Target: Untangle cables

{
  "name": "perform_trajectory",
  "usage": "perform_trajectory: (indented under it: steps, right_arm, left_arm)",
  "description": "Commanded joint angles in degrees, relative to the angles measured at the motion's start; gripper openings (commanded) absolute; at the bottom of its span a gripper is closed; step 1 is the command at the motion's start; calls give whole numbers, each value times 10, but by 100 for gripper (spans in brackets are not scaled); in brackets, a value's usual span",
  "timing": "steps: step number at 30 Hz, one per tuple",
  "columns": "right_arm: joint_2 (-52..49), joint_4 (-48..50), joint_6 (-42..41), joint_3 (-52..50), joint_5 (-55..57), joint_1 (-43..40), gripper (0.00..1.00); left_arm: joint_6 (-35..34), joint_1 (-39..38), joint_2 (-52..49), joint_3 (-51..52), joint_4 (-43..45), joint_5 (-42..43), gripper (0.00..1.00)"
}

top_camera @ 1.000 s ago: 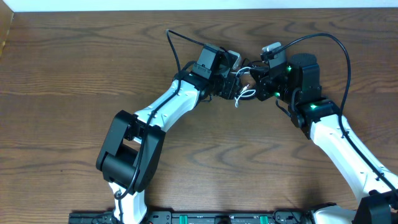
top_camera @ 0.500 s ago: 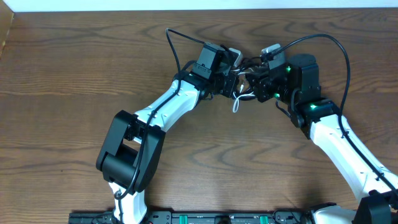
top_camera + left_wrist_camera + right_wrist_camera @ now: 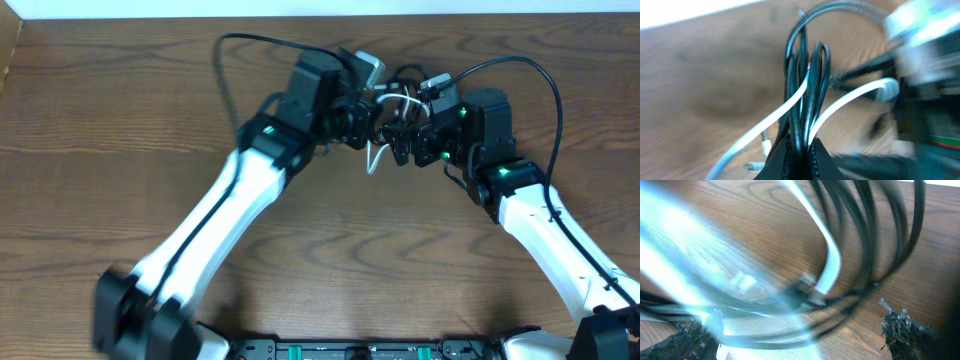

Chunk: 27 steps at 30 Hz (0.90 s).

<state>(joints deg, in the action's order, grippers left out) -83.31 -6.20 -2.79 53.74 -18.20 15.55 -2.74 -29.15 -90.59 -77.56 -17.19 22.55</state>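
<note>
The cables form one tangled bunch between my two grippers at the back middle of the table. My left gripper is shut on the black cables, which stand up from its jaws in tight loops. The white cable threads through those loops, and its loose end hangs toward the table. A small white plug hangs from the bunch above the wood. My right gripper stands open just right of the bunch. In the right wrist view, the blurred white cable and black cables cross in front of the open right gripper, gripped by neither finger.
The brown wooden table stretches out on all sides. Thick black arm wires arch over the left arm and the right arm. A black rail runs along the front edge, and the table's back edge is close behind the grippers.
My left gripper has shut on the black cables and lifted them up and back, the left arm swinging left. My right gripper has gone from shut to open, letting go of the bunch.
</note>
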Motion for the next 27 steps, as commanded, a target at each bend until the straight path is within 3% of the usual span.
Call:
perform_trajectory:
  steps: [1, 13, 25, 27]
  right_arm:
    - [1, -1, -1, 9, 3, -2, 99]
    - [1, -5, -7, 9, -5, -2, 99]
    - [1, 56, -34, 9, -144, -1, 99]
    - [1, 53, -34, 9, -143, 3, 80]
  left_arm:
    - [19, 2, 57, -14, -12, -54, 8]
    - [27, 2, 32, -13, -16, -94, 7]
    - [26, 3, 7, -13, -14, -158, 7]
    - [25, 3, 7, -13, -12, -157, 7]
